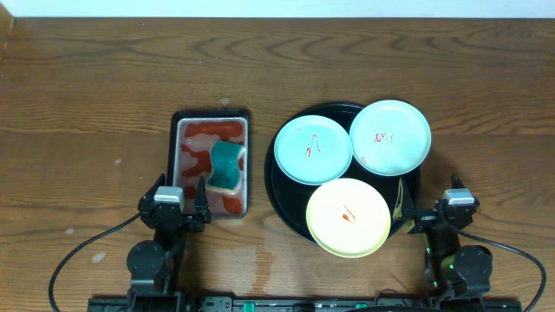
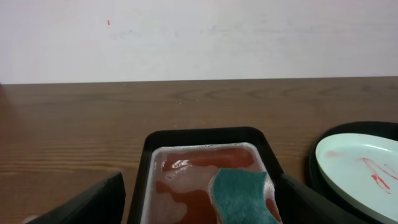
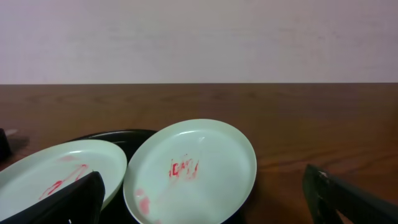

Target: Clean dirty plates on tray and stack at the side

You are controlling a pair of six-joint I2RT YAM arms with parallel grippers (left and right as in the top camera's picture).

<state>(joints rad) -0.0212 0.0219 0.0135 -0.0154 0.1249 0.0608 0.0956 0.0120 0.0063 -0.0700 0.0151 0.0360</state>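
Note:
Three plates lie on the round black tray (image 1: 279, 192). A mint-green plate (image 1: 313, 149) with a red squiggle sits at its left. Another mint plate (image 1: 390, 137) overhangs the rim at the back right. A pale yellow plate (image 1: 348, 217) lies at the front. My left gripper (image 1: 173, 208) stands open near the table's front edge, nothing between its fingers. My right gripper (image 1: 434, 211) is open too, just right of the yellow plate. In the right wrist view the smeared mint plate (image 3: 193, 171) lies ahead between the fingers (image 3: 68, 202), the other mint plate (image 3: 59, 171) at left.
A rectangular metal tray (image 1: 212, 163) holding red liquid stands left of the black tray, with a teal sponge (image 1: 226, 165) lying in it. The sponge (image 2: 242, 196) shows straight ahead in the left wrist view. Bare wooden table (image 1: 87, 104) stretches to the left and back.

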